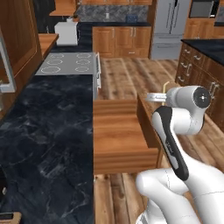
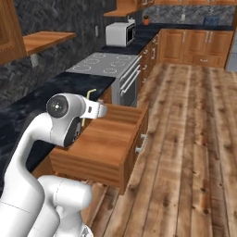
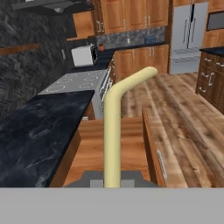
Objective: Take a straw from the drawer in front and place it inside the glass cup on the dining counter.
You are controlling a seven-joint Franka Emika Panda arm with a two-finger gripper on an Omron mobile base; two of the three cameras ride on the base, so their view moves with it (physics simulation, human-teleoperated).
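Overhead, black white-veined worktop [image 1: 48, 131] runs beside a silver stove [image 1: 68, 63] above plank flooring. At six o'clock in the hand view, the wooden drawer [image 3: 127, 148] stands pulled out, its flat bottom bare. The gripper [image 3: 112, 181] is clamped on the pale tan, bent straw [image 3: 114, 118], held above the drawer.

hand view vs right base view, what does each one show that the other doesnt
Hand view alone: the silver fridge at the far end, and the straw close up, running from the jaws to its bent tip. Right base view alone: the white arm. Both share the open drawer, the black marble worktop, the stove, the microwave and the straw held over the drawer.
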